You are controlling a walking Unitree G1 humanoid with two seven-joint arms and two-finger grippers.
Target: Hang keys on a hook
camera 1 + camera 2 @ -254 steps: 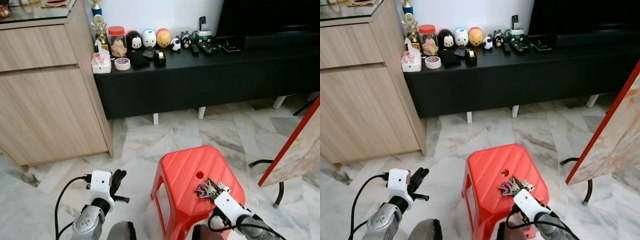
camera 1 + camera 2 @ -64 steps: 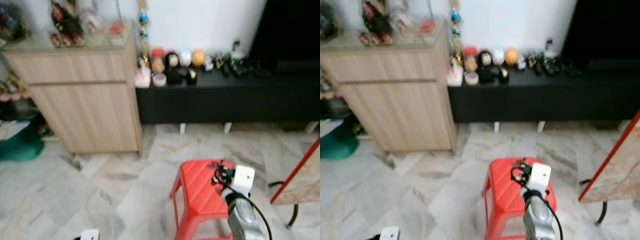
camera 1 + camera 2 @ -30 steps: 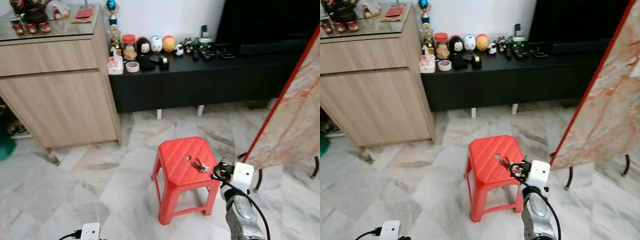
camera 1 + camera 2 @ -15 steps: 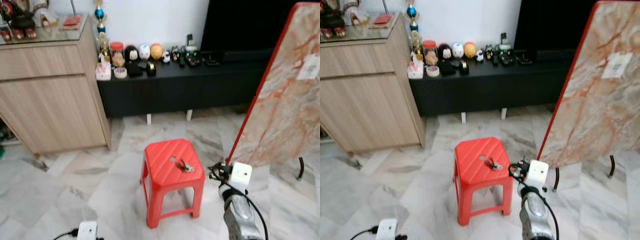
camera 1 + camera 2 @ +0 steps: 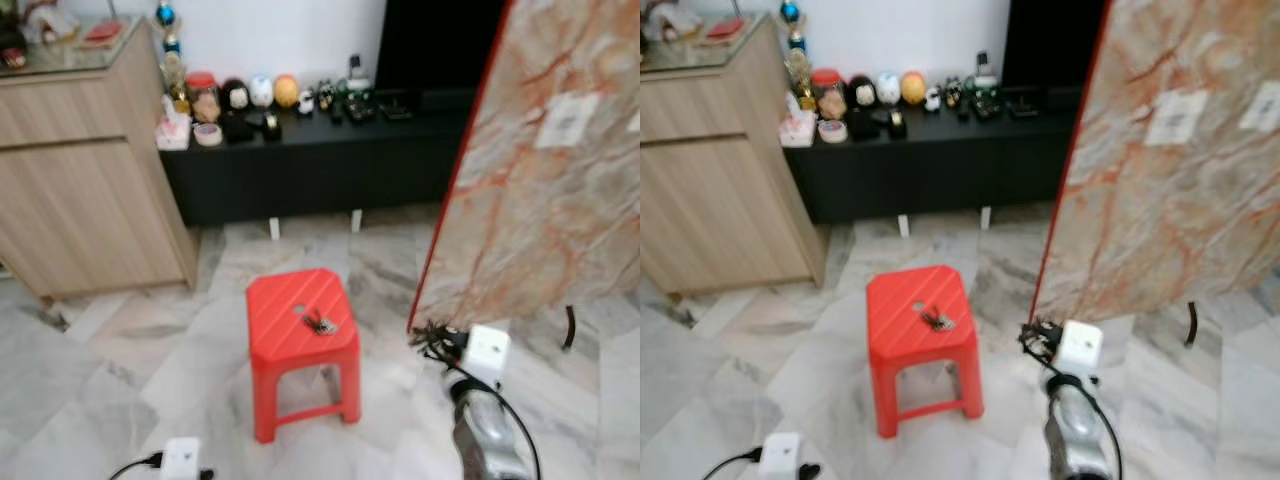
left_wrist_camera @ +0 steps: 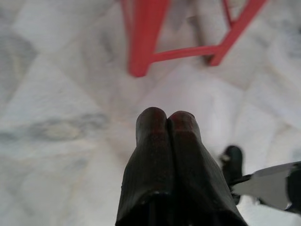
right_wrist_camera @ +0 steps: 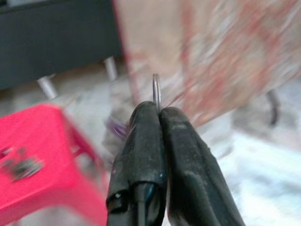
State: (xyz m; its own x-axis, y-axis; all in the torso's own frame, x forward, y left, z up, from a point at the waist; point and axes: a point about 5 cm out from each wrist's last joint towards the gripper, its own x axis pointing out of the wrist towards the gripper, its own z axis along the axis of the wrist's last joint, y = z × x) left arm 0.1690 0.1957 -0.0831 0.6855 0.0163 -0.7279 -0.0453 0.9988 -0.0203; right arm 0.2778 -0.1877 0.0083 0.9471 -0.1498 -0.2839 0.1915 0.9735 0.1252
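Observation:
My right gripper is shut on a thin metal key ring, which sticks up between the fingertips. In the eye views this gripper hangs over the floor at the foot of a leaning marble-patterned board, to the right of a red plastic stool. A small bunch of keys lies on the stool's top beside its hole. My left gripper is shut on nothing and hangs low over the floor near the stool's legs.
A long black console with figurines and remotes runs along the back wall. A wooden cabinet stands at the left. The red-edged board blocks the right side. Marble floor spreads around the stool.
The whole view has pulled back and swung right, so the stool sits further left. My right gripper has come off the stool top and now hangs beside the board.

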